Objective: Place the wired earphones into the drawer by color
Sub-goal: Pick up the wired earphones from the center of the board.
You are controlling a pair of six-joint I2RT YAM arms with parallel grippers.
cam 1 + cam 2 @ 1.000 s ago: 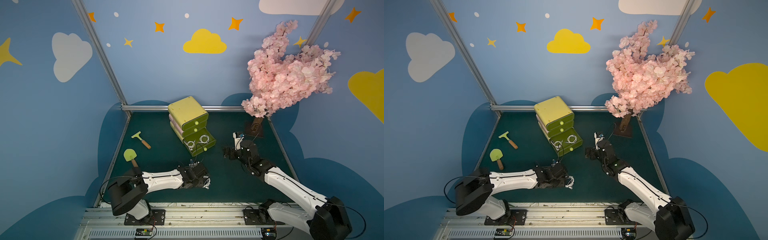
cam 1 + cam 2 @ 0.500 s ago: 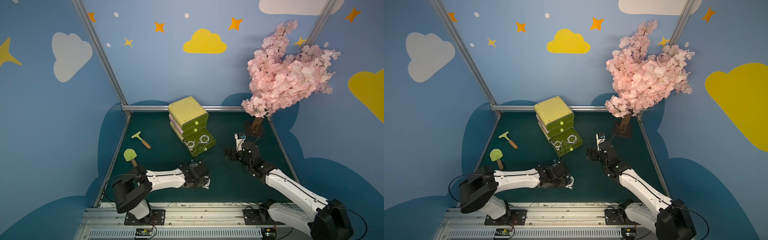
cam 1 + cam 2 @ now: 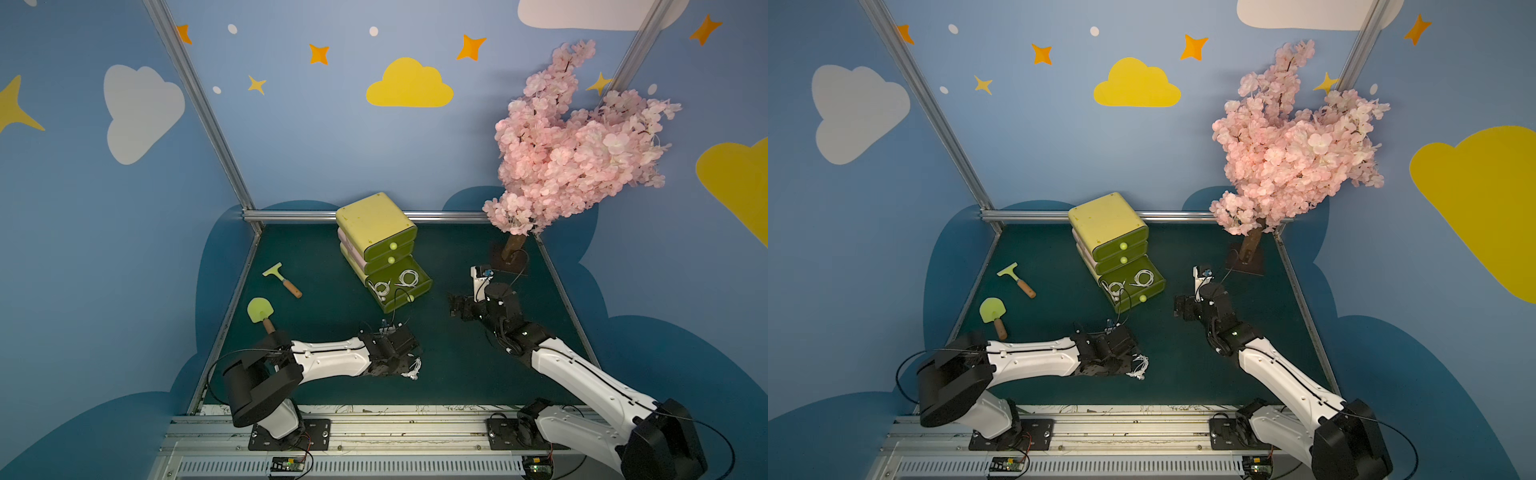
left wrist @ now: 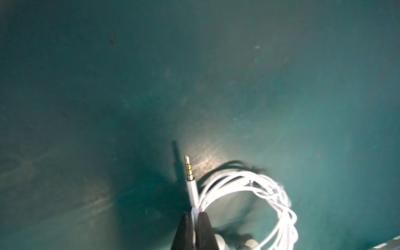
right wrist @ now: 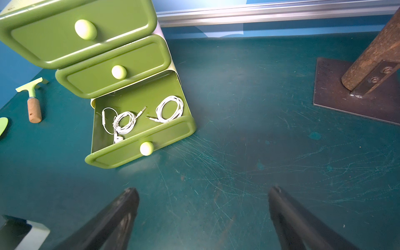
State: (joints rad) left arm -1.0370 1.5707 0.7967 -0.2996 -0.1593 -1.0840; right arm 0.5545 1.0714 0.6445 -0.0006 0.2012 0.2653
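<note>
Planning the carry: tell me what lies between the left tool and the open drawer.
Between the left tool, shut on white earphones, and the drawer: only bare mat, in both top views; the arm's black cable loops above it.

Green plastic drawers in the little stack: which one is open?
The bottom green drawer is pulled out, with two coiled white earphones lying inside. The top drawer and middle drawer are pushed shut.
</note>
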